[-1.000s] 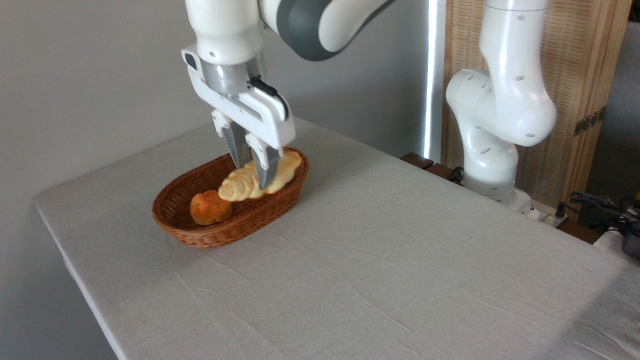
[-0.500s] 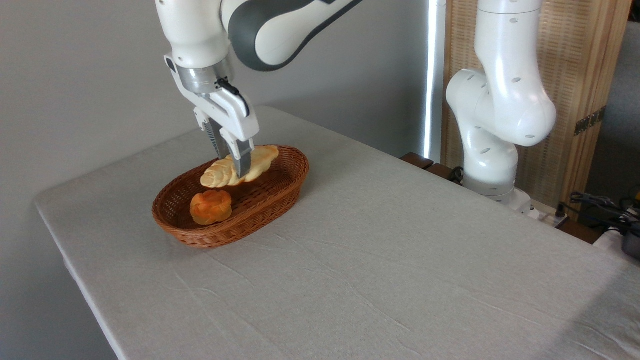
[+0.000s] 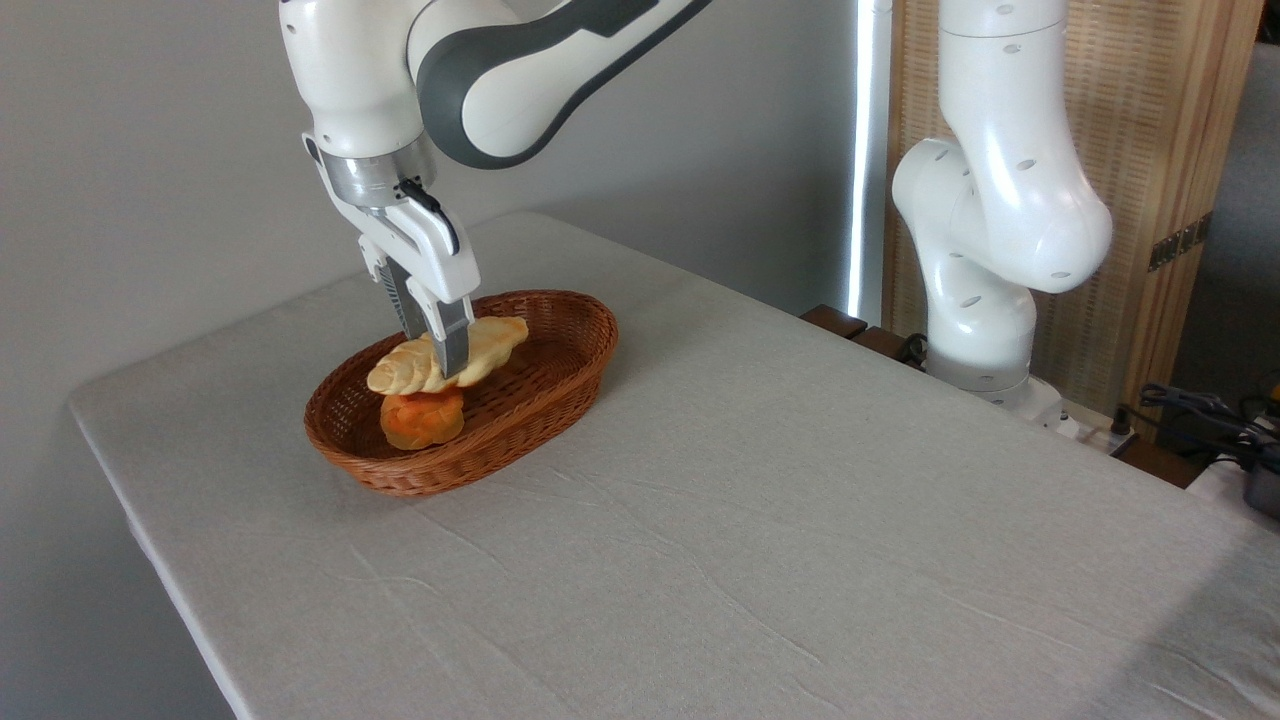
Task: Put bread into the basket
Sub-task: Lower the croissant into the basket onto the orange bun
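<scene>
The pale golden braided bread (image 3: 490,345) hangs lengthwise inside the reddish-brown wicker basket (image 3: 560,375) on the left of the table. My gripper (image 3: 437,352) is shut on the loaf's middle and comes down from above. The loaf's left end sits just over a small round orange bun (image 3: 420,418) that lies in the basket's near-left part; whether loaf and bun touch I cannot tell.
The arm's white base (image 3: 985,310) stands at the table's far right edge. A grey cloth (image 3: 760,520) covers the table. Cables and a dark object (image 3: 1225,430) lie at the far right. A wooden screen (image 3: 1150,150) stands behind the base.
My gripper has carried the bread to the left and lower, from over the basket's right rim to above the orange bun. It stays shut on the loaf throughout.
</scene>
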You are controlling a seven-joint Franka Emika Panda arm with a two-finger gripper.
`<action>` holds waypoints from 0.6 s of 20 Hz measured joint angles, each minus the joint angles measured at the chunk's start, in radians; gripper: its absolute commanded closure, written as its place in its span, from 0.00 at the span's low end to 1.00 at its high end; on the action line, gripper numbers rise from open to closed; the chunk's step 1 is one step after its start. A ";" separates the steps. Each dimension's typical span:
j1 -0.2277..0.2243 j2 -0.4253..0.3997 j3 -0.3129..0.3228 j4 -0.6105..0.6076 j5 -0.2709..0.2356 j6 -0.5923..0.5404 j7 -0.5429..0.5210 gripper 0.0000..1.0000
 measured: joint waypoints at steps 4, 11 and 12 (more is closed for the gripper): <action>0.001 0.011 0.000 0.003 0.022 0.016 0.000 0.00; 0.001 0.017 -0.001 0.006 0.030 0.016 -0.001 0.00; 0.001 0.017 -0.001 0.008 0.030 0.016 -0.001 0.00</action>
